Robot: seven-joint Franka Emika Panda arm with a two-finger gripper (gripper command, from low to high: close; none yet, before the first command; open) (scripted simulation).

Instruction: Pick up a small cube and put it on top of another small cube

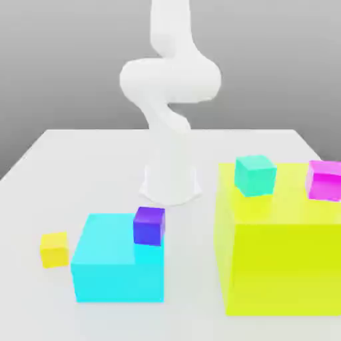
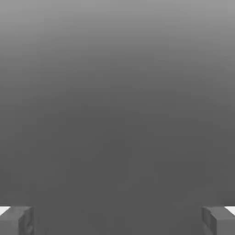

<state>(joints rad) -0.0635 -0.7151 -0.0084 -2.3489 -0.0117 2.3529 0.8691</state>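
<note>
In the hand view the gripper [image 2: 117, 221] is standing wide open, its two grey fingertips [image 2: 16, 220] sitting far apart with nothing between them, and it is facing a plain grey backdrop.

In the exterior view the white robot arm [image 1: 170, 86] is rising from its round white base [image 1: 171, 181] at the far middle of the pale grey table [image 1: 86, 150], bending in an S-like curve with its upper link running out of the top of the picture.

Taking the large cyan block [image 1: 118, 260] as landmark: it is sitting on the table in front of the arm's base. The small plain yellow cube [image 1: 54, 249] is resting on the table just beside the block, toward the exterior view's left, apart from the arm. A small purple cube [image 1: 148, 226] is sitting on the block's top, at its far corner toward the exterior view's right.

Toward the exterior view's right of the cyan block, a huge yellow block [image 1: 280, 253] is standing on the table. On its top a small teal cube [image 1: 255, 176] is resting near the corner closest to the arm's base, and a small magenta cube [image 1: 324, 180] is sitting further to the exterior view's right.
</note>
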